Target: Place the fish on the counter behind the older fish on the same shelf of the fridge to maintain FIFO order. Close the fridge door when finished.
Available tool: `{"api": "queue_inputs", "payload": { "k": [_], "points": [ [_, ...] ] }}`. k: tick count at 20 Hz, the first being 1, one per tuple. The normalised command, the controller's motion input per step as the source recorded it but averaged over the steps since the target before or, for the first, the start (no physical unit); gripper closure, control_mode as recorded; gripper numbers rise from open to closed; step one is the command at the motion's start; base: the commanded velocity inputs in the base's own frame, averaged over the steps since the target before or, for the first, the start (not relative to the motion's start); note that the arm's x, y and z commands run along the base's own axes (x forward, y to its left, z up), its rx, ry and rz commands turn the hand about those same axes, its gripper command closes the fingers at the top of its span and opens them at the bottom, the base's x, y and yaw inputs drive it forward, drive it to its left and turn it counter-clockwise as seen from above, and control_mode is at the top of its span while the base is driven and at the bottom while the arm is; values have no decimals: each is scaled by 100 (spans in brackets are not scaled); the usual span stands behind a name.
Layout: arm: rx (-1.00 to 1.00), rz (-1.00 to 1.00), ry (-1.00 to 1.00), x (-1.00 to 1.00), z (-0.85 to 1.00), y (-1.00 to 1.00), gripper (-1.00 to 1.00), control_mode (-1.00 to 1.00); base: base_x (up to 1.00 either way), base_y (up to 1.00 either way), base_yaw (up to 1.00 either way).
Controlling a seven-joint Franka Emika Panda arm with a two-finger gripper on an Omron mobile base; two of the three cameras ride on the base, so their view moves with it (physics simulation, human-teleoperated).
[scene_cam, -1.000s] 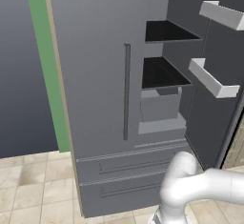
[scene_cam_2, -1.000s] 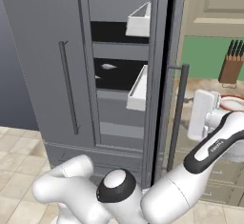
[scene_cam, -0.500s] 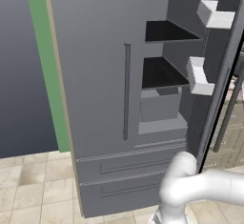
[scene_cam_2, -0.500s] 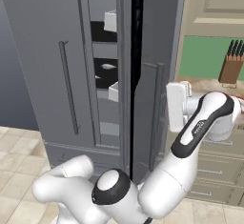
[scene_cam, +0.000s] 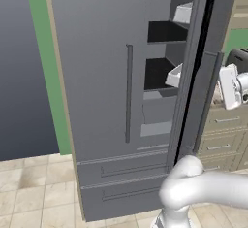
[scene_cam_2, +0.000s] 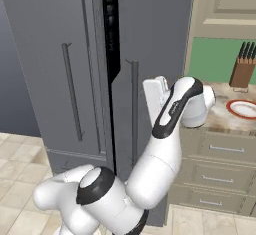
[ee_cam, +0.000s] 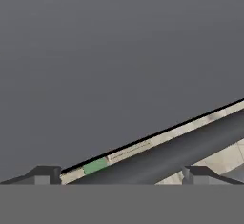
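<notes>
Standing nearly shut, fridge [scene_cam_2: 150, 39] rt door (grey) beside counter [scene_cam_2: 227, 121].

Place: a home kitchen, computer-rendered.
Main appliance: a tall grey fridge [scene_cam: 111, 76] with long bar handles and two bottom drawers; one door is nearly closed, and black shelves and white door bins show in the gap.
Worktop: a speckled counter [scene_cam_2: 225, 121] beside the fridge, with cream drawers and silver pulls under it.
On the worktop: a wooden knife block [scene_cam_2: 243, 70] and a red-rimmed plate [scene_cam_2: 245, 109].
Wall: green [scene_cam_2: 212, 59], with a cream cabinet above.
Floor: beige tiles [scene_cam: 29, 193].
</notes>
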Motion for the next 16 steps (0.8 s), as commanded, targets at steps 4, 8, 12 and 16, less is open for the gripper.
{"api": "queue_inputs", "payload": {
  "k": [4, 8, 12, 16],
  "points": [
    [-6, 2, 2, 27, 1, 97, -100, -100, 0, 0, 0],
    [-6, 0, 2, 38, 19, 62, -100, -100, 0, 0, 0],
    [-9, -3, 6, 46, 23, 39, -100, -100, 0, 0, 0],
    [-9, -15, 3, 51, 6, 31, -100, -100, 0, 0, 0]
  ]
}}
